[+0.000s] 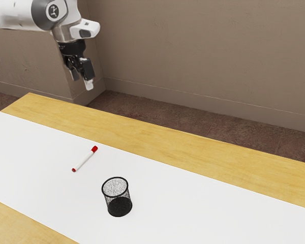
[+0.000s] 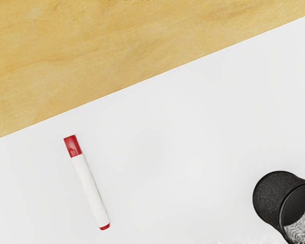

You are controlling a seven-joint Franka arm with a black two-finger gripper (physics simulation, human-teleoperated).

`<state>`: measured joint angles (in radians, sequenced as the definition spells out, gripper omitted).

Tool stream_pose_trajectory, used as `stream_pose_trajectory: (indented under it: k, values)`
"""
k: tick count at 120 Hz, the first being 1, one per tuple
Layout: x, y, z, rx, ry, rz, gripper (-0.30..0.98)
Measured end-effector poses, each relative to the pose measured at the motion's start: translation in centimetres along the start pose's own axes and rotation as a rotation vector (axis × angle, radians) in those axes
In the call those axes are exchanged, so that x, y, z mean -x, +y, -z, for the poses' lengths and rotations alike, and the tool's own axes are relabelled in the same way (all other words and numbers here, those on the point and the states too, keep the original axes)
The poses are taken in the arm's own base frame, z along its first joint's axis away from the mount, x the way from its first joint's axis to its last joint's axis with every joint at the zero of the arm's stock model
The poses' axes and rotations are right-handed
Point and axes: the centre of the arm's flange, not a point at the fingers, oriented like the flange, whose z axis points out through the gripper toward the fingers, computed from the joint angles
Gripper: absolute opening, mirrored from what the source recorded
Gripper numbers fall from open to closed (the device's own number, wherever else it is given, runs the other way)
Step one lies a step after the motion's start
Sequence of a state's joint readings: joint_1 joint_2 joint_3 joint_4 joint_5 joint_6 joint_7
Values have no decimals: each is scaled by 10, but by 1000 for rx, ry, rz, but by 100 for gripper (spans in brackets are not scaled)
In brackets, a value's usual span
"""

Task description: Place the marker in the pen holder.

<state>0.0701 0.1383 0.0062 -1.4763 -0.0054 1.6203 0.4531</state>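
Hanging in the air above the far side of the bench [image 1: 169, 143], the end effector [image 1: 82, 83] pointed downward with its two fingers set wide and a gap between them, holding nothing. The white arm [image 1: 20, 16] reached in from the exterior view's upper left, well above the marker [image 1: 84, 159] and the pen holder [image 1: 120, 207].

The marker lay flat on a white band [image 1: 203, 213] that ran lengthwise over the wooden bench. Its barrel was white, with a red cap [image 1: 94, 149] at one end and a small red plug [image 1: 73, 170] at the other. The cap end pointed toward the wood along the far edge of the white band, and the plug end pointed away from that wood, toward the exterior view's lower left. The whole marker rested outside the pen holder, apart from it.

The pen holder was a round black mesh cup with a dark rim. It stood upright on the same white band, mouth up, nearer the exterior camera than the marker and farther toward the exterior view's right. In the wrist view the marker lay in full sight, while the cup was partly cut off at the edge.

Behind the bench were a reddish-brown floor [image 1: 142, 115] and a plain brown wall [image 1: 203, 56].
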Motion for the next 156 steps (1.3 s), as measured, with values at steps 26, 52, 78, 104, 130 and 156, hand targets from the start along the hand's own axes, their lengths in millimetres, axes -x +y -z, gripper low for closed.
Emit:
stream_pose_trajectory:
  k: [26,52,78,104,130,156]
  values:
    - [-3,0,-3,1,-4,-82,69]
    - [6,-43,-82,24,-47,38,69]
    - [9,-66,-169,20,-60,133,69]
    - [10,-85,-242,-8,-13,259,45]
    - [-9,-106,-292,-17,-2,340,37]
    - [-8,-110,-327,-8,-27,382,34]
